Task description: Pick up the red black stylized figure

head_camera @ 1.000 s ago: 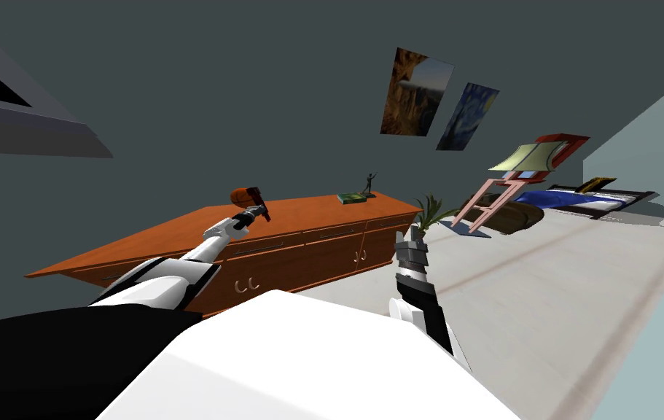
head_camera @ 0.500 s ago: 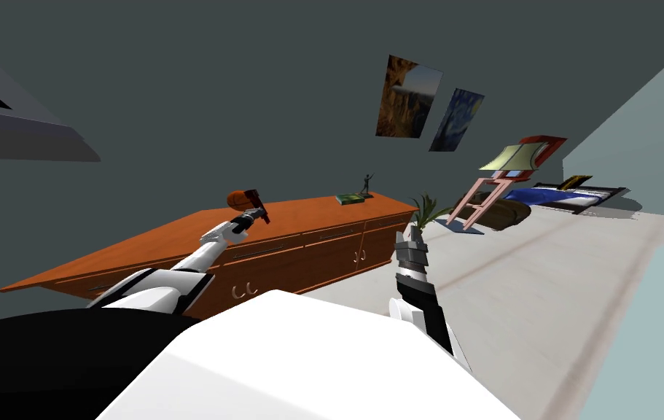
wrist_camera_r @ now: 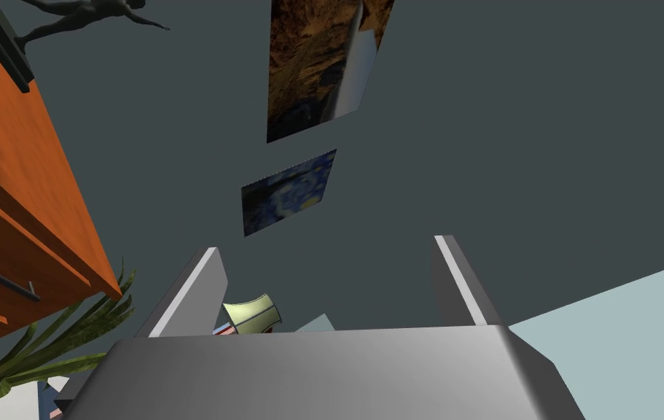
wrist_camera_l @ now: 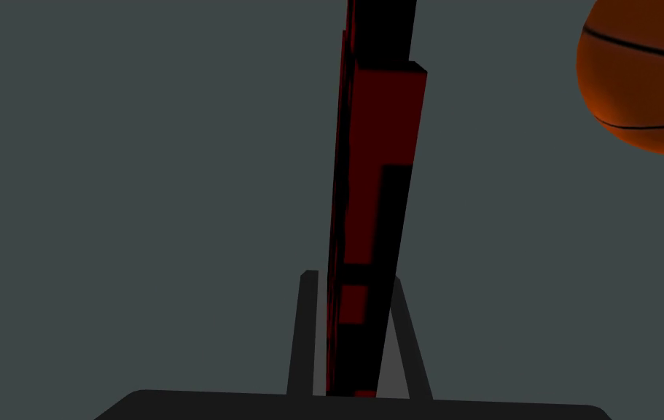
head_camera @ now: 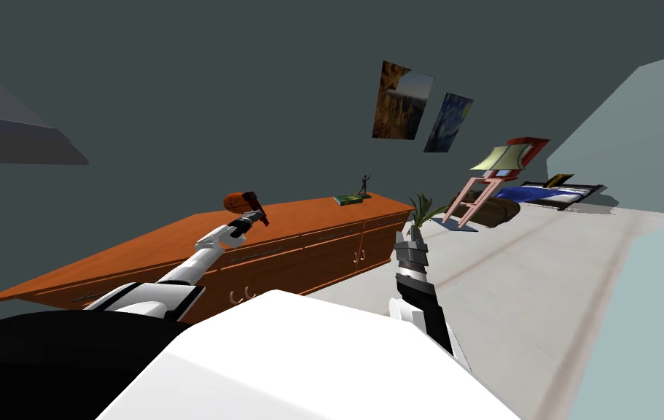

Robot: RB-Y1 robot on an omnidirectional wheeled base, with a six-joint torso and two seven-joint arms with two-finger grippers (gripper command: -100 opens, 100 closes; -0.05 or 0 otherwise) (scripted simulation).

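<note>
Your left jaws pinch the red-black figure (wrist_camera_l: 385,117) by its end; a fast swing may knock it against the basketball (wrist_camera_l: 643,73). Right jaws spread.

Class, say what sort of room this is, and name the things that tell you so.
Probably a bedroom: a blue-covered bed at the far end, a shaded lamp near it, and a long orange-brown dresser along the dark wall.
</note>
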